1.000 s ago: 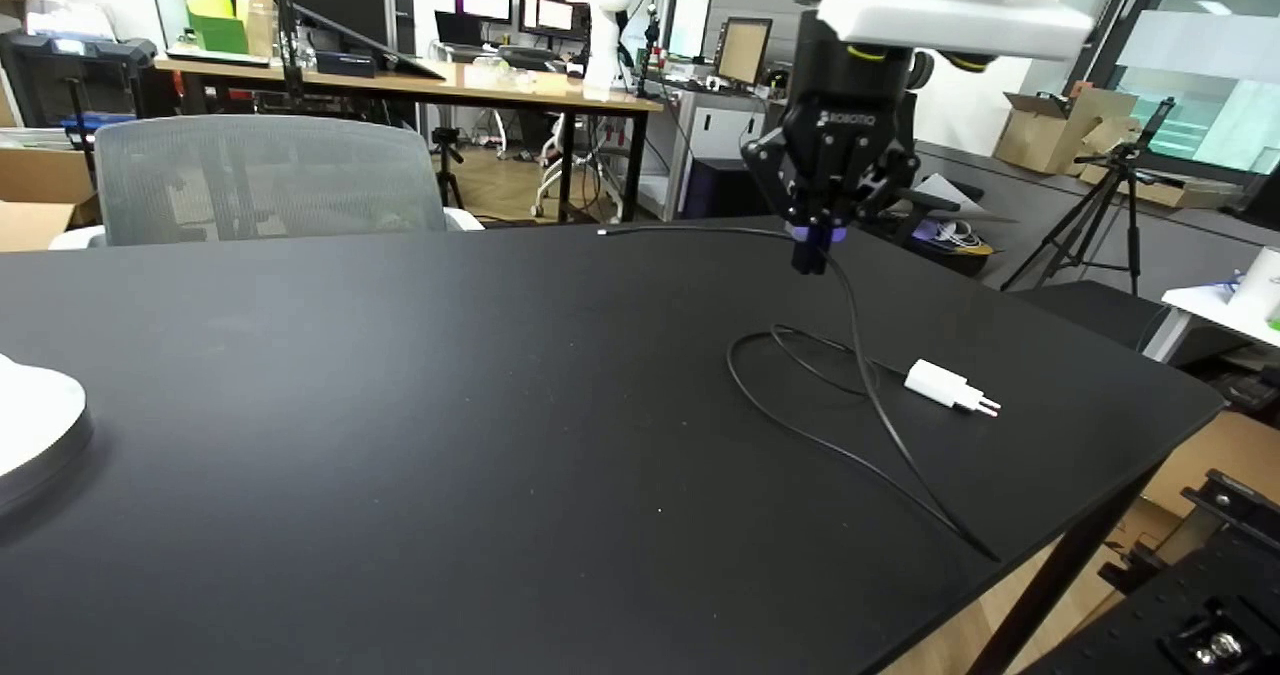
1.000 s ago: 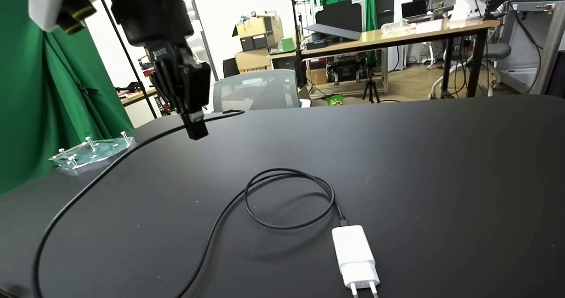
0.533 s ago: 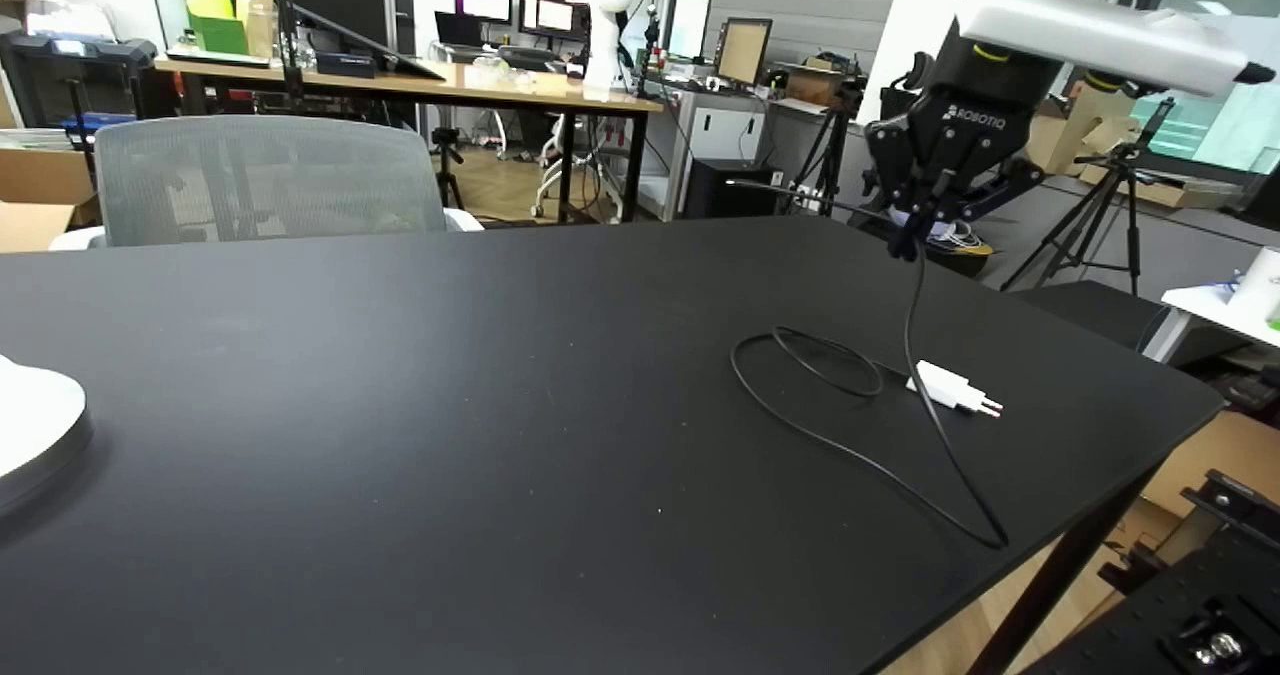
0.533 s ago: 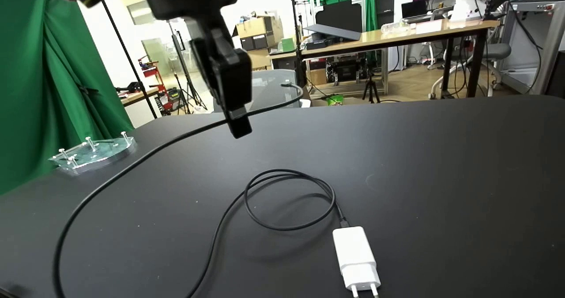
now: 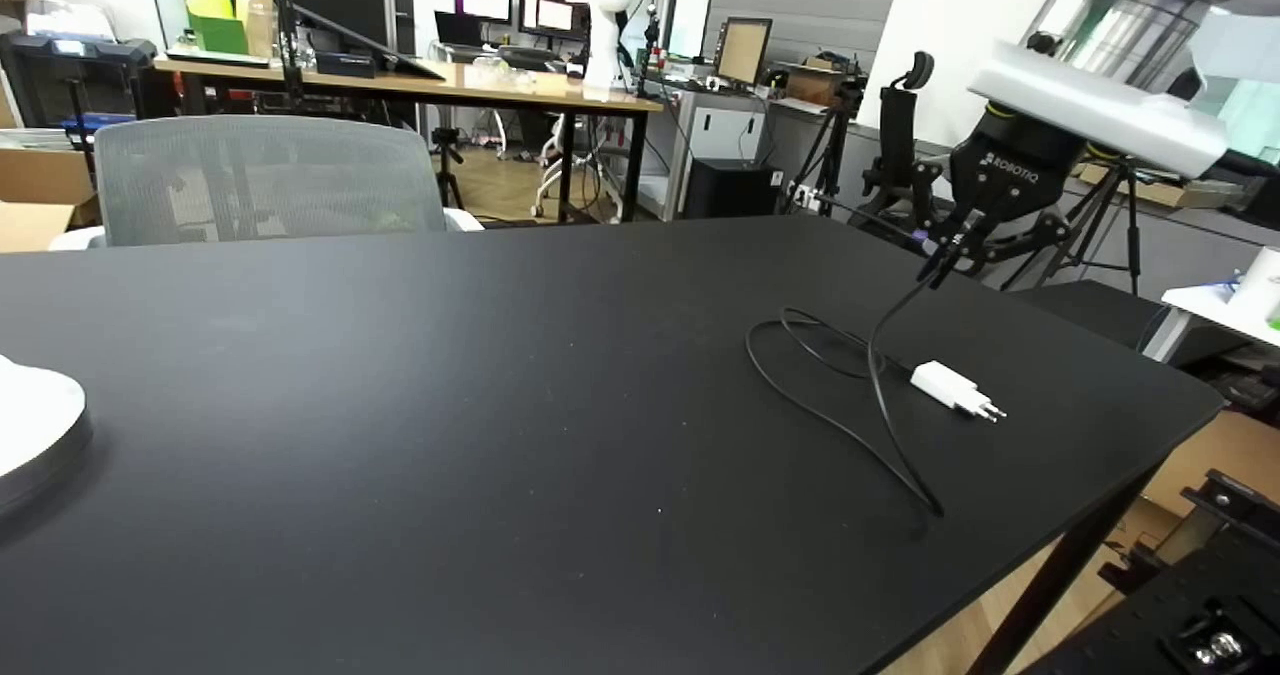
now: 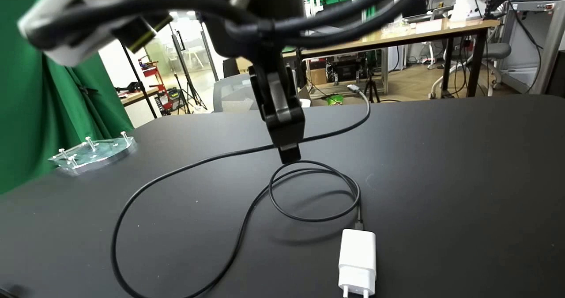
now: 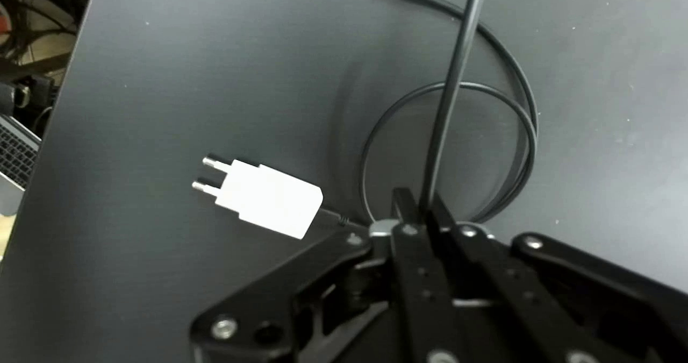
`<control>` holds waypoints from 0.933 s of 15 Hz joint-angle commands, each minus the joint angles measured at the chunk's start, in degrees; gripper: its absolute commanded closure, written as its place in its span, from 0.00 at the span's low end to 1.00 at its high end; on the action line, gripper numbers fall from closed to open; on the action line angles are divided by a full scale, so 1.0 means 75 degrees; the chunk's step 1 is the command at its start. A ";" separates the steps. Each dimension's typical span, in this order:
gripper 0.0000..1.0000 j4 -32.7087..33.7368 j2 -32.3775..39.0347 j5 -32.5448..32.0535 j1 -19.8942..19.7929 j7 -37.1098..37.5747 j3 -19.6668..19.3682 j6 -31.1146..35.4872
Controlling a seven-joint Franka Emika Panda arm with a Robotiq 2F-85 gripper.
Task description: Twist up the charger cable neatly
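The charger cable's white plug block point(image 5: 945, 385) lies on the dark table, and it also shows in an exterior view point(image 6: 357, 260) and the wrist view point(image 7: 271, 199). The black cord point(image 6: 115, 240) runs from it into a small loop beside the block, then a wide bend. From there it rises to my gripper point(image 6: 289, 152). My gripper point(image 5: 935, 273) is tilted, above the table near the small loop. In the wrist view my gripper point(image 7: 422, 207) is shut on the cord point(image 7: 449, 99). The free end with its connector point(image 6: 353, 88) sticks out past the fingers in the air.
A clear plate with bolts point(image 6: 95, 154) stands at the table's far left in an exterior view. A white rounded object point(image 5: 35, 425) sits at the table's edge in an exterior view. A grey mesh chair point(image 5: 270, 180) stands behind the table point(image 5: 400, 455).
My gripper has moved right in both exterior views, tilted and come lower over the last half second, carrying the cord. The wide bend has shifted towards the plug block, which has turned slightly.
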 commanded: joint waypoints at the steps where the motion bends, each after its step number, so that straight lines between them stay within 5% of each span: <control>1: 0.98 0.0519 0.0637 0.1635 0.0199 -0.0993 -0.0199 -0.0495; 6: 0.98 0.1395 0.1696 0.2749 -0.0112 -0.2087 -0.0135 -0.2042; 14: 0.98 0.2352 0.2710 0.1114 -0.0223 -0.0968 -0.0045 -0.2677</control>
